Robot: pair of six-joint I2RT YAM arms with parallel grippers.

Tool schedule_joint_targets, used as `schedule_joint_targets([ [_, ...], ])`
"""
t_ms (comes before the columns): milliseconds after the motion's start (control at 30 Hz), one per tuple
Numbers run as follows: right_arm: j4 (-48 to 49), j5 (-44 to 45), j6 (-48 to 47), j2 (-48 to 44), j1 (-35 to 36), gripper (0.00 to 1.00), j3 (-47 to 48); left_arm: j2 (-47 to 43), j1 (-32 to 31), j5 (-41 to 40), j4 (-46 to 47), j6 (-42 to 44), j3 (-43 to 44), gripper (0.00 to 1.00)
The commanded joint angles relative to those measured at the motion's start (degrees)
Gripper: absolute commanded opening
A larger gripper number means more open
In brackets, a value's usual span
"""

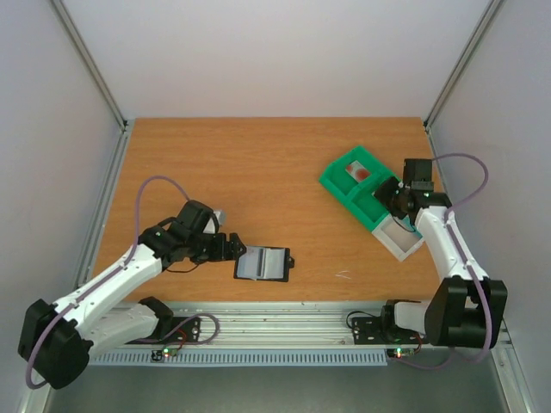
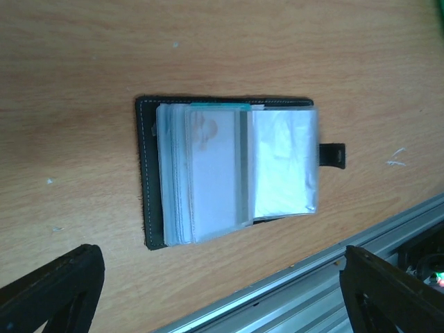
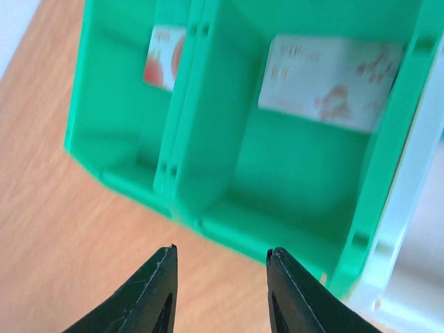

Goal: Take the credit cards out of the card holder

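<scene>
The card holder lies open on the table, black outside, its clear sleeves fanned out. One sleeve holds a pale credit card with a faint red mark, and a teal edge peeks out at the top. My left gripper hovers open at the holder's left side, and its fingers frame the holder without touching it. My right gripper is open and empty above the green tray. Two pale cards lie in that tray: one with a round red mark and one with small red marks.
The green tray sits at the back right with a white bin against its near side. A metal rail runs along the table's near edge, just below the holder. Grey walls enclose the table.
</scene>
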Motion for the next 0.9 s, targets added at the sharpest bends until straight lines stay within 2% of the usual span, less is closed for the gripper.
schedule_joint_targets([
  [0,-2.73,-9.22,-2.81,-4.94,2.29,0.38,-5.1,2.03,0.56,3.36,11.25,-4.51,-4.07,0.92],
  [100,-3.03,-12.74,-3.41,-8.16,4.41,0.37,-7.92,4.59,0.54,1.93,14.06,-4.9,-4.58,0.89],
  [367,-2.61,-14.52,-1.43,-9.91,18.75,0.36,-10.99,11.85,0.63,0.12,18.74,-2.83,-5.52,0.71],
  [533,1.37,-14.06,2.43,-9.14,28.08,0.36,-11.6,16.5,0.54,5.36,23.48,-5.03,-7.35,0.6],
  [700,5.94,-12.47,6.3,-5.65,36.59,0.35,-11.47,16.93,0.5,6.82,26.92,-7.62,-10.74,0.51],
  [867,7.99,-9.62,7.84,-1.84,43.65,0.35,-10.03,17.89,0.12,9.32,31.28,-9.89,-13.62,0.47],
])
